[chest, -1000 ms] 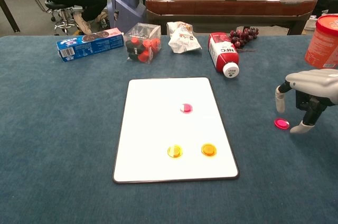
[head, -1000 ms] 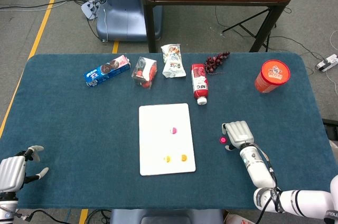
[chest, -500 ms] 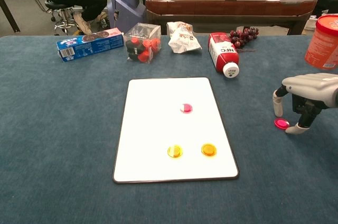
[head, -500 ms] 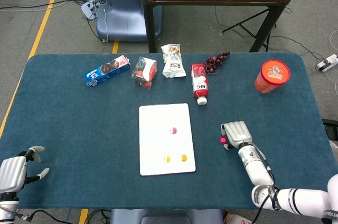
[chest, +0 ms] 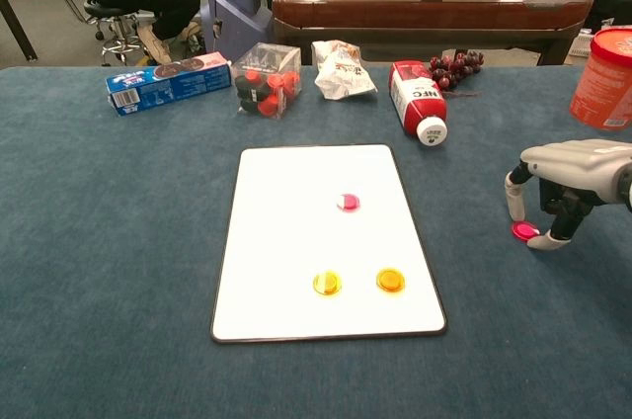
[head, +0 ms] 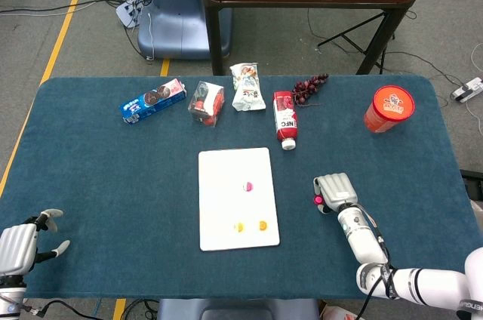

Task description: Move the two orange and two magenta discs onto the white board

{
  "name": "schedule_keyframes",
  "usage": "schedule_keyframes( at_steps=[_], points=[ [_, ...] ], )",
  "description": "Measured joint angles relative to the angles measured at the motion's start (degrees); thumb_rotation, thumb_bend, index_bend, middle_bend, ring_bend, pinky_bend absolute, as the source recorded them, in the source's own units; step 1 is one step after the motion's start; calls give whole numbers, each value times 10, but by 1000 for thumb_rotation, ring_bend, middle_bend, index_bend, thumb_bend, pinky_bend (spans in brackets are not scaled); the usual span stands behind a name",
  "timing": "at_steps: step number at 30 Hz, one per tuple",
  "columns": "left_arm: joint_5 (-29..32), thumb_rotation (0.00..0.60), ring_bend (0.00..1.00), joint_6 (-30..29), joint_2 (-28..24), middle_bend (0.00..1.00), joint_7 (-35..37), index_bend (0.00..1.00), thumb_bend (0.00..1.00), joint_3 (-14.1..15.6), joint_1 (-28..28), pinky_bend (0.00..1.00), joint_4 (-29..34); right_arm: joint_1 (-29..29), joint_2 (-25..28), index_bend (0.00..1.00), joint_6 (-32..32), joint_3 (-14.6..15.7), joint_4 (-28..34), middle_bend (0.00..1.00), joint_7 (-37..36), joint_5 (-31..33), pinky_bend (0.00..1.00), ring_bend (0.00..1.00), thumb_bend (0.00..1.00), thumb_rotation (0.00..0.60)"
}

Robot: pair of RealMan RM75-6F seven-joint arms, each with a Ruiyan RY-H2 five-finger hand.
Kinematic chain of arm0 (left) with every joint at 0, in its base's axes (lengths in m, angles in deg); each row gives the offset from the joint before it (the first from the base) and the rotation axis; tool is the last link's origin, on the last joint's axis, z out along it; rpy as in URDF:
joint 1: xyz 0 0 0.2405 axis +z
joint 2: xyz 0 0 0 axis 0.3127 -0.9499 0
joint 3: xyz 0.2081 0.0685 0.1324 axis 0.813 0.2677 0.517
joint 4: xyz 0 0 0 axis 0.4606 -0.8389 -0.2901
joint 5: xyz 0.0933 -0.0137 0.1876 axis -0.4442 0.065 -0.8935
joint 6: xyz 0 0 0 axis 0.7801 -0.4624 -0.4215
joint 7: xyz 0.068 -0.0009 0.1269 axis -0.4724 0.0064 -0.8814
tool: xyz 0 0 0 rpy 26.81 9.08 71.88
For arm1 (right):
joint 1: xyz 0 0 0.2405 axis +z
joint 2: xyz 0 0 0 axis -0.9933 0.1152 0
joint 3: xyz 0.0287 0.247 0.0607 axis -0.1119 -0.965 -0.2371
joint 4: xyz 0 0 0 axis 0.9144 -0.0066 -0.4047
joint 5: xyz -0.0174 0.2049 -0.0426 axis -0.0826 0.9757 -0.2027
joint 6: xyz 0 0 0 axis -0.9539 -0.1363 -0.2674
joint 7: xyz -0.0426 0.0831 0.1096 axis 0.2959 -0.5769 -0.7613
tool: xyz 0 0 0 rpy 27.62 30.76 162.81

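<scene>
Just magenta disc (chest: 524, 231) between right fingers (chest: 513, 201)

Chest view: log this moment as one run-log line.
board: white board holds two orange discs, one magenta disc | pending: magenta disc on the cloth | right hand: fingertips around it | left hand: idle, open

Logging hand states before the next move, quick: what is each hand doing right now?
Left hand: open, holding nothing.
Right hand: fingers around the magenta disc on the table; grip cannot be told.
</scene>
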Motion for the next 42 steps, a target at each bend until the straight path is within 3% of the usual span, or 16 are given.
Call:
schedule_keyframes(
  at_steps=[9, 18, 30, 42],
  points=[
    [0, 600, 484, 1, 0, 563, -1, 422, 167, 0, -1, 648, 1, -2, 20, 546, 3, -15, 33, 1000, -17, -17, 1000, 1000, 308, 600],
    [-2, 600, 484, 1, -1, 563, -3, 422, 167, -1, -2, 648, 3, 30, 34, 546, 18, -61, 90, 1000, -4, -32, 1000, 1000, 308, 600],
    [-3, 600, 484, -1, 1, 563, 3, 422, 167, -5, -5, 648, -9, 127, -31, 546, 7, -108, 89, 1000, 63, 47, 1000, 1000, 314, 600],
    [-4, 600, 484, -4, -4, 563, 1, 422, 167, -6, -6, 648, -4, 212, -105, 546, -1, -133, 25, 1000, 110, 140, 1000, 1000, 317, 600]
  ],
)
